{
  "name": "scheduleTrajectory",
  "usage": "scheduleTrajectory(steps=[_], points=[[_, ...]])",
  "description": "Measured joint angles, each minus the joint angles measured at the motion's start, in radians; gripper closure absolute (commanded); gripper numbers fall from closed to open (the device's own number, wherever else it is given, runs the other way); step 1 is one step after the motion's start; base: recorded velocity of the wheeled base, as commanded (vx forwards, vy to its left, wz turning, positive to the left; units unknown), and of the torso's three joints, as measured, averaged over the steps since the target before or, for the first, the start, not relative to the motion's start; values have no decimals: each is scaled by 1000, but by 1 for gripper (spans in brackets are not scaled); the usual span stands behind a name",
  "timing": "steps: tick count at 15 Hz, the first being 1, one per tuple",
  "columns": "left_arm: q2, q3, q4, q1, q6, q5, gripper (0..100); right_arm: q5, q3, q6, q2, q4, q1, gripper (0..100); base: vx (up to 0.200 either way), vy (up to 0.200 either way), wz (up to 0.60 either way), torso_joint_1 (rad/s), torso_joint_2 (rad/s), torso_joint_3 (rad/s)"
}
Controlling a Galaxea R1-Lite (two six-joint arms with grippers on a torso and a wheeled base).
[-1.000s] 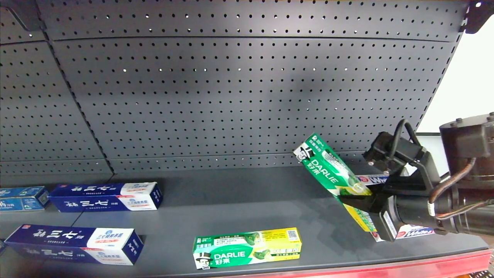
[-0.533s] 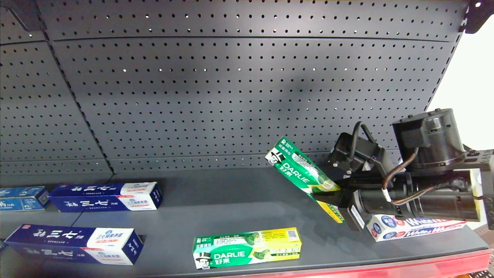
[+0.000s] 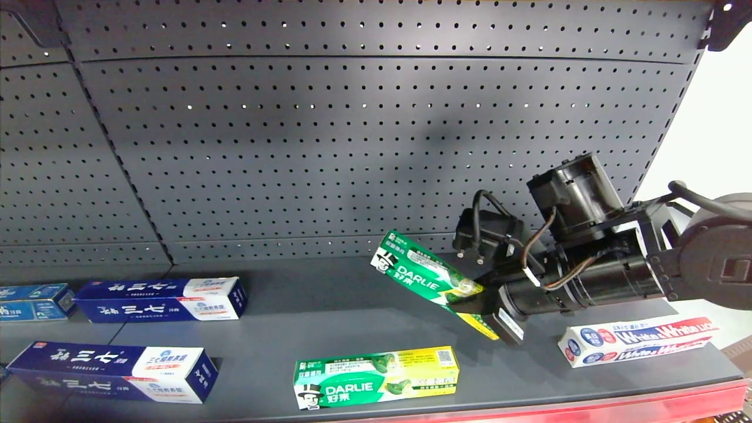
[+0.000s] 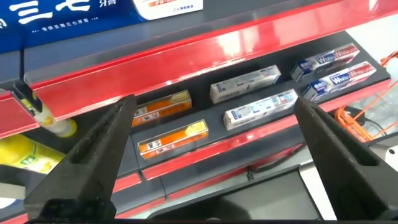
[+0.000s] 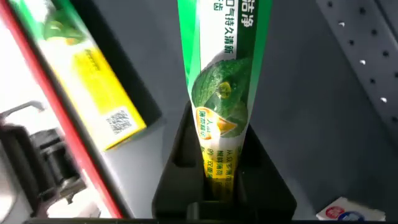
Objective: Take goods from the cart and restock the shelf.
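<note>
The right tool (image 3: pixel 483 306) is pinching a green cardboard toothpaste box (image 3: pixel 424 275) by its yellow lower end. In the right wrist view the two black fingers (image 5: pixel 180 146) press against opposite sides of this box (image 5: pixel 224 87), with the right tool (image 5: pixel 221 158) closed around it. The box is tilted, its free end raised and pointing toward the robot's left and the perforated grey back panel (image 3: pixel 352 147). It hangs over the middle-right part of the dark grey metal shelf (image 3: pixel 329 305). Whether its lower end touches the shelf cannot be told.

A second green-and-yellow toothpaste box (image 3: pixel 376 376) lies flat near the shelf's red front edge (image 3: pixel 587 405), in front of the held box and apart from it. A white box with red and blue print (image 3: pixel 637 341) lies flat to the robot's right. Two dark blue boxes (image 3: pixel 161 299) (image 3: pixel 114 364) lie flat at the left.

The left tool (image 4: pixel 214 106) has its fingers (image 4: pixel 93 162) spread wide and holds nothing. Beyond it are lower red-edged shelves (image 4: pixel 186 56) with orange boxes (image 4: pixel 163 107) and white boxes (image 4: pixel 245 84).
</note>
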Motion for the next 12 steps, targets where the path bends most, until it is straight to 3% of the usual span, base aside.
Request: scheduleTrajectory(steps=[7, 12], points=[[-1, -2, 0, -1, -1, -2, 0, 20, -103, -41, 107, 34, 6, 100, 0, 0, 0, 0, 0, 0], [5, -1, 2, -29, -2, -4, 0, 20, -225, -84, 164, 174, 13, 100, 0, 0, 0, 0, 0, 0]])
